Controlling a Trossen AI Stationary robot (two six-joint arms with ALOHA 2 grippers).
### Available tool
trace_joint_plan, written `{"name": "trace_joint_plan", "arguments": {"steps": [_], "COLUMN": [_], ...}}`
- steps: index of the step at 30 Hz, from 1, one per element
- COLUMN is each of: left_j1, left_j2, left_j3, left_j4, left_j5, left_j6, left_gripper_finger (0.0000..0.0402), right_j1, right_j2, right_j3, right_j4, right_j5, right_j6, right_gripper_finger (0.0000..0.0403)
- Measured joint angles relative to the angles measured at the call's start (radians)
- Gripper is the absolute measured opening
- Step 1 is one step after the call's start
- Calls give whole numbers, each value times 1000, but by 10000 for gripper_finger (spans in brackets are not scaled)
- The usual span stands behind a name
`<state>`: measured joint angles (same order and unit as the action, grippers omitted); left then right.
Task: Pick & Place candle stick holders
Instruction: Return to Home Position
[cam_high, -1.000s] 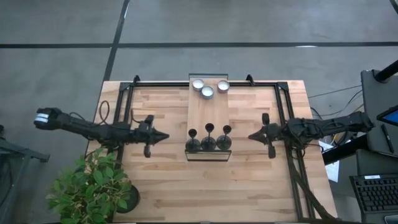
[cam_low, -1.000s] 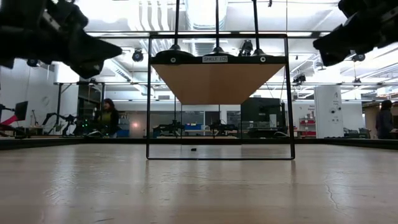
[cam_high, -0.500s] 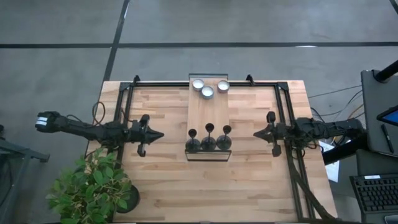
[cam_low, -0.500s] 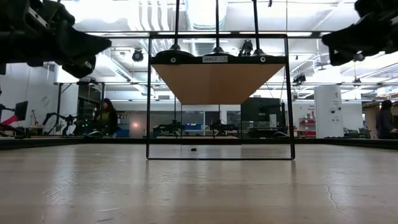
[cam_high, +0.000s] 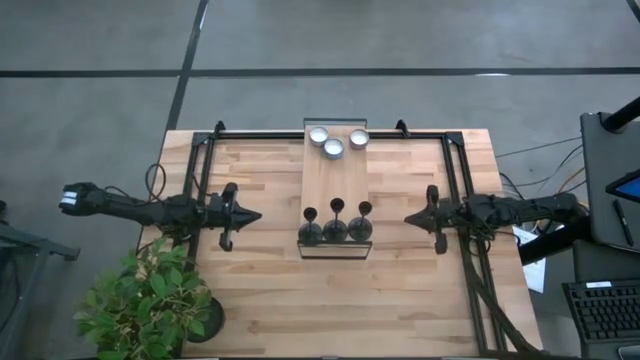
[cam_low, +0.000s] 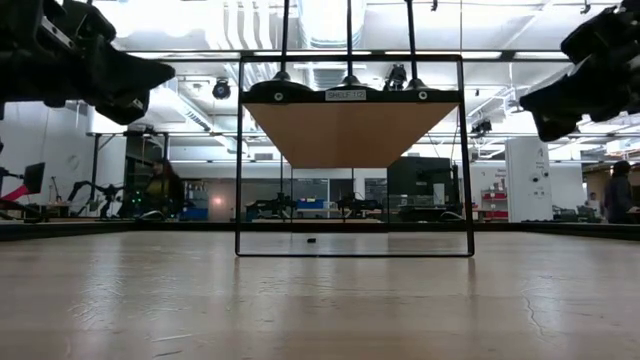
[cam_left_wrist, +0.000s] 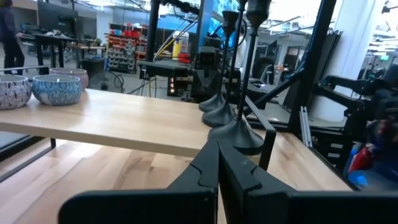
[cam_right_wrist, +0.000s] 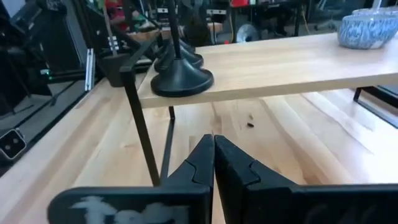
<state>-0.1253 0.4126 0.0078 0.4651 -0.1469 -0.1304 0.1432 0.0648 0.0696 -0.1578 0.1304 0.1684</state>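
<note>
Three black candle stick holders (cam_high: 336, 228) stand in a row on their disc bases at the near end of a raised wooden shelf (cam_high: 335, 185). They also show in the left wrist view (cam_left_wrist: 239, 130) and the right wrist view (cam_right_wrist: 180, 79). My left gripper (cam_high: 258, 215) is shut and empty, level above the table, left of the shelf and pointing at it. My right gripper (cam_high: 407, 217) is shut and empty, right of the shelf and pointing at it. Both are apart from the holders.
Three small patterned bowls (cam_high: 333, 143) sit at the shelf's far end. The shelf stands on a thin black frame (cam_low: 240, 160). Black rails (cam_high: 200, 170) run along the table's left, right and far sides. A potted plant (cam_high: 150, 300) stands at the near left corner.
My left gripper has drawn back a little toward the table's left edge. My right gripper has drawn back a little toward the right edge and has come down somewhat. The holders have kept still.
</note>
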Motion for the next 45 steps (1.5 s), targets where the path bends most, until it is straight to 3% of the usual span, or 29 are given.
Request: {"name": "trace_joint_plan", "arguments": {"steps": [18,45], "left_j1": [0,0], "left_j2": [2,2], "left_j3": [3,3], "left_j4": [-43,-48], "left_j5": [-1,-1], "left_j6": [-4,-4], "left_gripper_finger": [0,0], "right_j1": [0,0], "right_j2": [113,120], "right_j3": [-2,-2], "right_j4": [10,10], "right_j5": [0,0], "right_j6": [-11,-11], "right_gripper_finger": [8,8]}}
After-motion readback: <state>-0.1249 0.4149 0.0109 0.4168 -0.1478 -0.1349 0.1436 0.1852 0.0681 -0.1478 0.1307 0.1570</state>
